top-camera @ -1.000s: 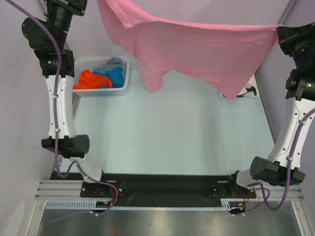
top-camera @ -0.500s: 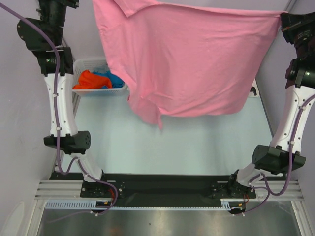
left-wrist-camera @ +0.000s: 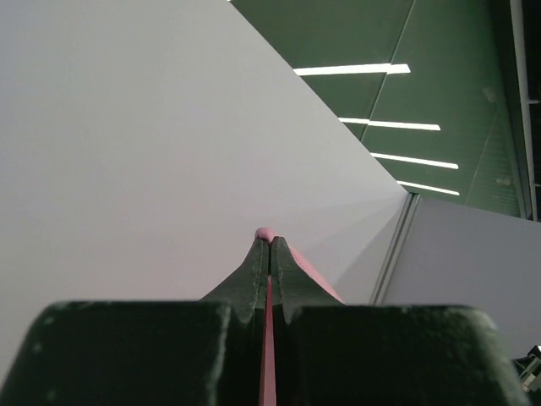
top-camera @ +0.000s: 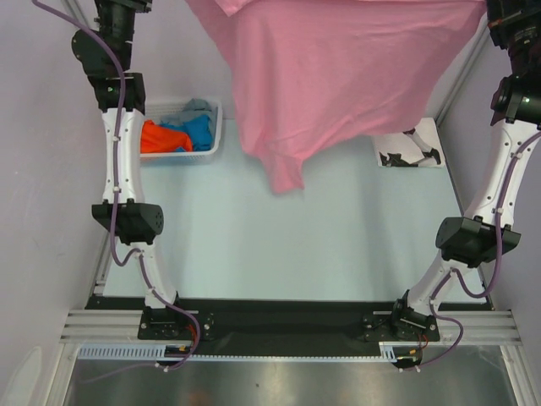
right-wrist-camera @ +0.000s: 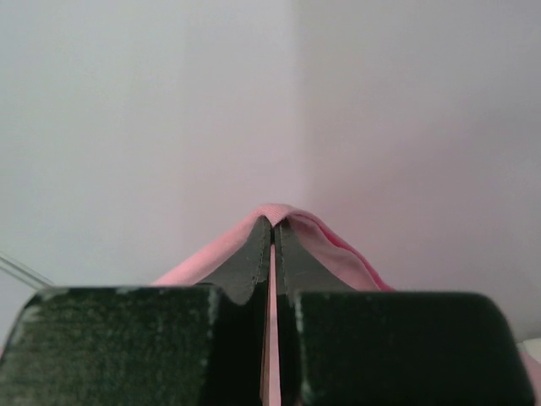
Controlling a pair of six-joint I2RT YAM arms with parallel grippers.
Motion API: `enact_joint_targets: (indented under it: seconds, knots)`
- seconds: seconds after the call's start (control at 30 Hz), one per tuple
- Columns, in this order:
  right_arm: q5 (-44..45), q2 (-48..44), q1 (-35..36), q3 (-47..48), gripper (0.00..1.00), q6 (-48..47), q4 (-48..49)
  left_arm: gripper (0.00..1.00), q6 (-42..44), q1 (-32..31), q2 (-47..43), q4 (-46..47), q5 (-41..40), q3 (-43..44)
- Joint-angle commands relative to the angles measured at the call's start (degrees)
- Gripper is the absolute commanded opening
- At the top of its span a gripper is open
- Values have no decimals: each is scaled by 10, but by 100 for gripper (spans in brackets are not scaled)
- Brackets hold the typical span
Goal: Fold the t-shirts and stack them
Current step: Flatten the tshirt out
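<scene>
The pink t-shirt hangs spread in the air across the back of the table, held by its upper edge. A loose corner droops lowest at the middle. Both arms reach up past the top of the top view, so neither gripper shows there. In the left wrist view my left gripper is shut on a thin fold of pink cloth. My right gripper is likewise shut on the pink t-shirt, which drapes over its tips.
A white lattice basket at the back left holds an orange t-shirt, a blue one and a grey one. A white t-shirt with black print lies at the back right, partly behind the pink cloth.
The right arm has risen with the pink t-shirt. The cloth billowed toward the camera, then settled; its top edge is now out of the top view. The left arm has shifted right.
</scene>
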Motion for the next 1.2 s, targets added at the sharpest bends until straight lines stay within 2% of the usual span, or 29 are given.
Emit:
enact_joint_targets:
  seconds: [0.0, 0.17, 0.2, 0.27, 0.3, 0.33, 0.4, 0.43, 0.5, 0.53, 0.57, 0.6, 0.63, 0.67, 0.7, 0.73, 0.83, 0.87, 0.9, 0.97, 1.0, 1.17]
  knots:
    - [20, -16, -8, 17, 0, 5, 31, 0, -15, 22, -21, 62, -47, 35]
    - [13, -52, -9, -21, 0, 1, 13, 0, -22, 35, -50, 45, -19, 20]
    - [10, -70, -9, -44, 0, -4, 6, 0, -22, 37, -59, 38, 9, 10]
    - [5, -95, -9, -78, 0, -12, -29, 0, -20, 42, -107, 29, 44, -50]
    - [2, -127, -9, -131, 0, -15, -41, 0, -17, 43, -134, 28, 78, -89]
    - [-3, -143, -9, -159, 0, -18, -71, 0, -4, 42, -165, 29, 90, -190]
    - [-12, -187, -9, -238, 0, -26, -92, 0, 14, 41, -277, 36, 106, -319]
    - [-18, -240, -9, -335, 0, -27, -99, 0, 34, 41, -314, 37, 113, -446]
    - [-22, -295, -1, -427, 0, -33, -112, 0, 59, 38, -425, 13, 116, -558]
    - [-5, -346, 14, -511, 0, -41, -140, 0, 77, 34, -463, 10, 129, -658]
    - [7, -367, 50, -545, 0, -59, -155, 0, 94, 28, -494, -43, 128, -699]
    - [19, -389, 76, -581, 0, -83, -171, 0, 121, 4, -558, -98, 108, -730]
    - [39, -426, 97, -643, 0, -94, -196, 0, 178, -15, -587, -151, 20, -779]
    - [46, -446, 143, -679, 0, -104, -208, 0, 207, -48, -611, -225, -13, -798]
    - [52, -461, 161, -706, 0, -120, -223, 0, 230, -93, -636, -261, -36, -817]
    - [67, -474, 177, -730, 0, -126, -273, 0, 251, -107, -670, -289, -57, -849]
    - [71, -535, 236, -846, 0, -136, -348, 0, 216, -120, -753, -416, -151, -928]
    - [76, -552, 248, -873, 0, -130, -366, 0, 203, -119, -770, -496, -224, -944]
    - [72, -582, 268, -931, 0, -122, -396, 0, 181, -119, -786, -539, -264, -958]
    - [64, -600, 279, -974, 0, -97, -428, 0, 113, -119, -843, -612, -329, -1008]
    - [77, -616, 290, -1005, 0, -88, -461, 0, 75, -119, -859, -632, -345, -1036]
    - [81, -637, 298, -1063, 0, -47, -491, 3, -52, -118, -908, -770, -415, -1086]
